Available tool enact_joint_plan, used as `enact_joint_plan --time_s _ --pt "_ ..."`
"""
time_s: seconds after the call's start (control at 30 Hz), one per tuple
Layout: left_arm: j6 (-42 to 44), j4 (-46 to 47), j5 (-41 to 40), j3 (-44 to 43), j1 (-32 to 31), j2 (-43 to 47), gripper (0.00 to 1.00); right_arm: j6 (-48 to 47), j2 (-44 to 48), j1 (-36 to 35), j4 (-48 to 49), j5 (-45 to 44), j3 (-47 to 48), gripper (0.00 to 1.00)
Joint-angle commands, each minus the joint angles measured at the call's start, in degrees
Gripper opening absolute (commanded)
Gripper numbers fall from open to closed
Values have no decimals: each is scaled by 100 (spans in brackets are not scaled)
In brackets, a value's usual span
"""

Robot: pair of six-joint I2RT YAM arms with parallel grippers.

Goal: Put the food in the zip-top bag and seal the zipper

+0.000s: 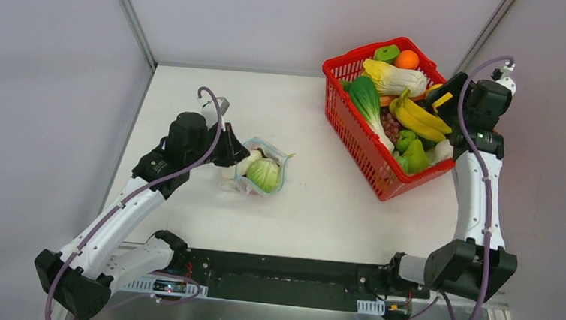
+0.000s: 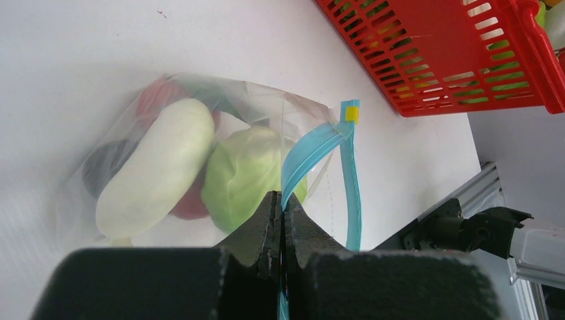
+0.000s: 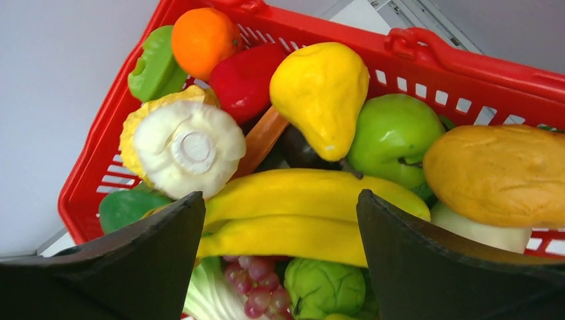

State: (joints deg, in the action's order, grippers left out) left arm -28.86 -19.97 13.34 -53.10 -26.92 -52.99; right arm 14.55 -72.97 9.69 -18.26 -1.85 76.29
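Teal zipper | long axis leads away from pinching left tool

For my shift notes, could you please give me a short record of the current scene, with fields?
left gripper: shut on the zipper
right gripper: open, poised over the red basket, holding nothing
zip-top bag: held upright by the left gripper, left of the basket
in the bag: white radish, green cabbage, red tomato, dark purple ball
zipper state: its two strips stand apart, not sealed
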Motion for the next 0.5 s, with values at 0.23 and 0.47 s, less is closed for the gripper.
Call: enact_joint_plan --time_s 0.23,0.47 --pt "226 27 77 -145 11 99 0 -124 -1040 328 373 220 769 88" --pt "254 -63 -20 -164 10 169 0 -567 -1841 333 3 -75 1590 91"
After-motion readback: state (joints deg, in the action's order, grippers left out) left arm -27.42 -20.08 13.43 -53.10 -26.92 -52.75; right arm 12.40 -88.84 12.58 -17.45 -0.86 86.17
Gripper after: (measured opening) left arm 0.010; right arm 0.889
